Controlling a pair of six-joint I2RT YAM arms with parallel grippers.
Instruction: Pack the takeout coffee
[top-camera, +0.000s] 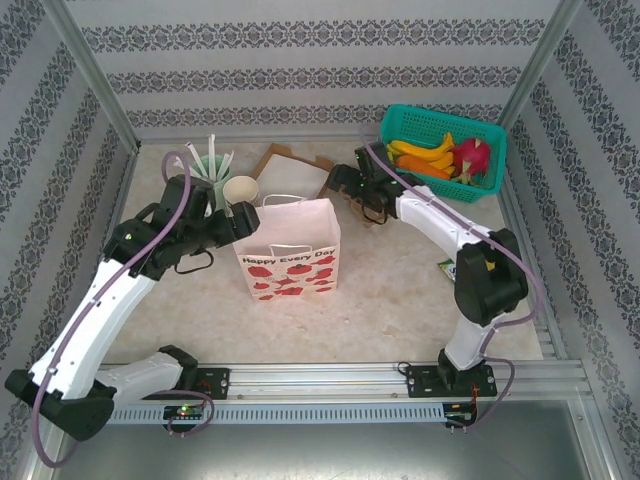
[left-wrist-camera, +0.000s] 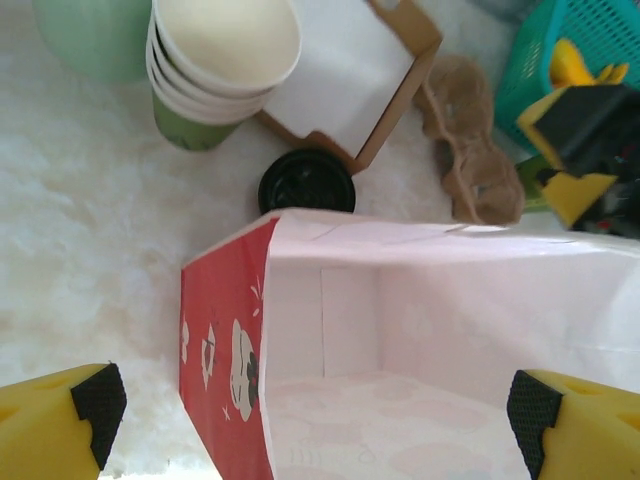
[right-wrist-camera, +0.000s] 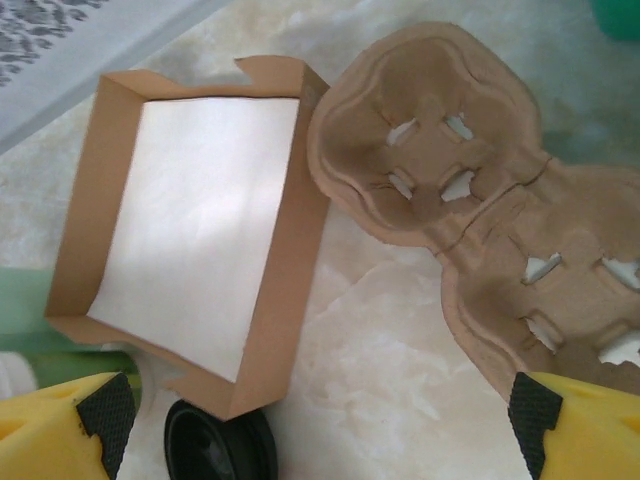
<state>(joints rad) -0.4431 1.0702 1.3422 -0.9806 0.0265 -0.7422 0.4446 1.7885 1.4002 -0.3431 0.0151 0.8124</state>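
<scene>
The paper bag (top-camera: 288, 245) stands mid-table with its mouth open and its inside bare, and the left tool (left-wrist-camera: 315, 402) hangs over it, jaws spread wide. Behind it the far strip is crowded with a stack of paper cups (left-wrist-camera: 222, 60), a black lid (left-wrist-camera: 306, 182), a cardboard tray (right-wrist-camera: 190, 220) and a pulp carrier (right-wrist-camera: 480, 200). A basket (top-camera: 443, 152) fills the far right corner. The table (top-camera: 390, 300) lies bare in front of the bag.

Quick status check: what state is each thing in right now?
Bag: upright, open, looks empty.
Cups: stacked upright, unlidded.
Lid: lying loose, off any cup.
Carrier: empty, lying flat.
Box: open, paper-lined.
Left gripper: open, over bag.
Right gripper: open, holding nothing.
</scene>
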